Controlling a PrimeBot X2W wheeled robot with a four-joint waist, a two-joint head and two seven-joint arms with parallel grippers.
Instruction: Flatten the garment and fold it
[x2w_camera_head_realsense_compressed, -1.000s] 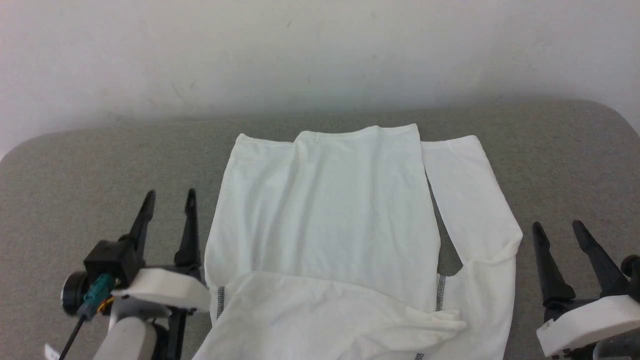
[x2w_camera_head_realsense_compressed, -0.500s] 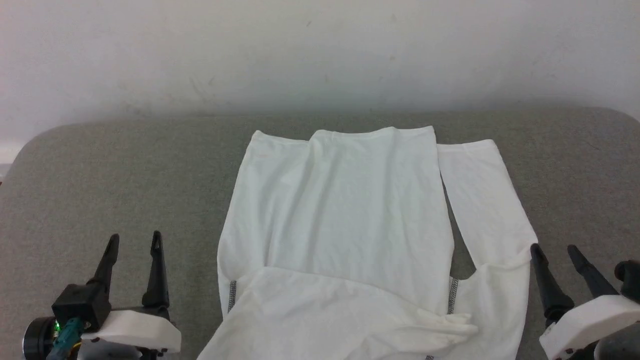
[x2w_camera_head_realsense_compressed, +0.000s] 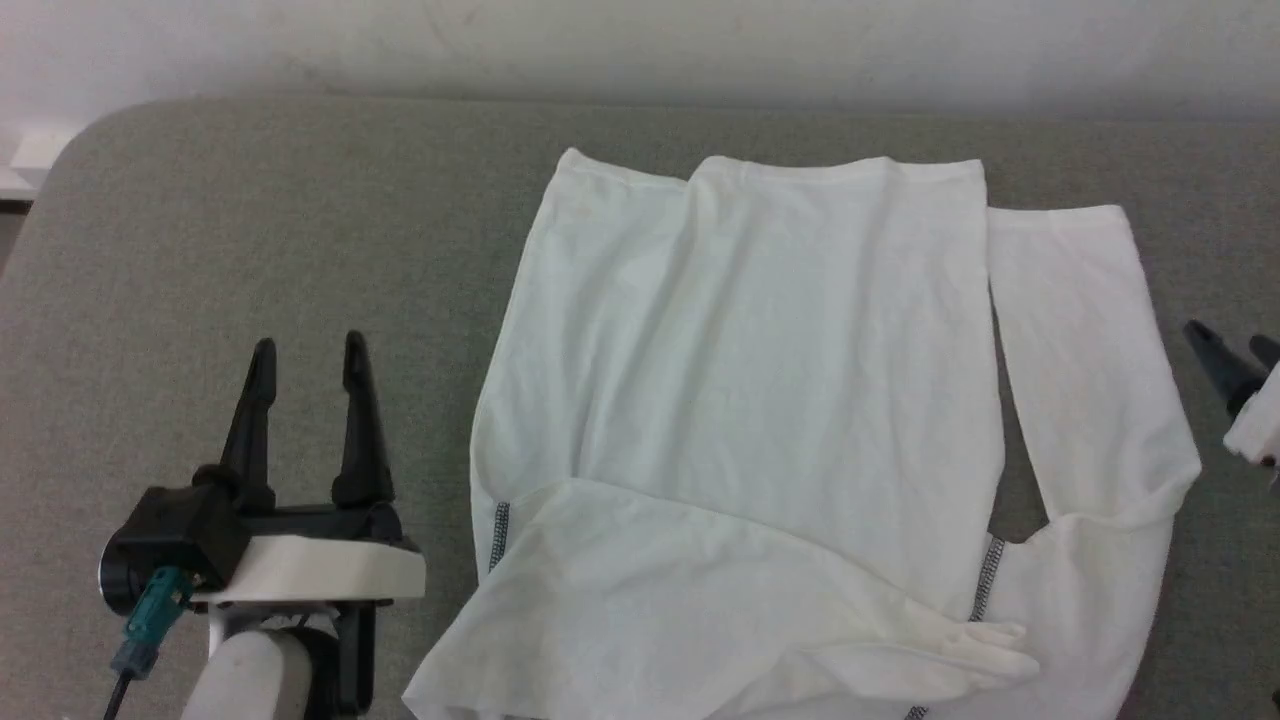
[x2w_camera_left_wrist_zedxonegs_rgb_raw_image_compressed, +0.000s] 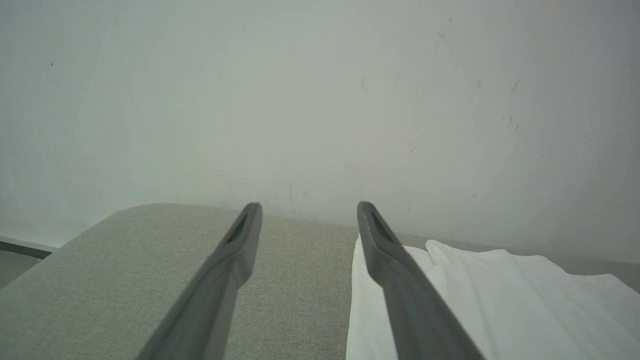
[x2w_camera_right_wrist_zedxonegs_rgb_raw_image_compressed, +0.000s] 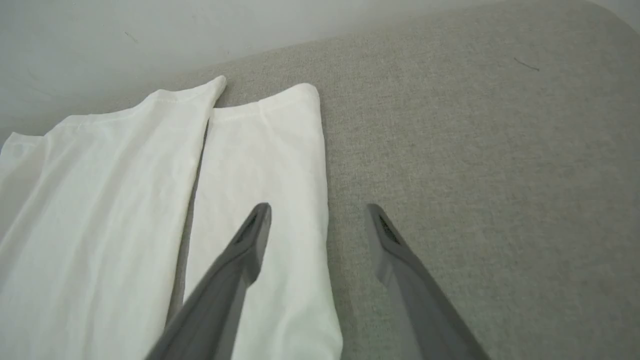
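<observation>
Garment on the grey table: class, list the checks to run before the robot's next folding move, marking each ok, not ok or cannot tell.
1. Left hand open, holding nothing: ok.
2. Right hand open, holding nothing: ok.
3. Garment lying flat: not ok; its near flap is folded over the body and the sleeve bends.
4. Whole garment on the table: cannot tell; its near edge leaves the head view.
</observation>
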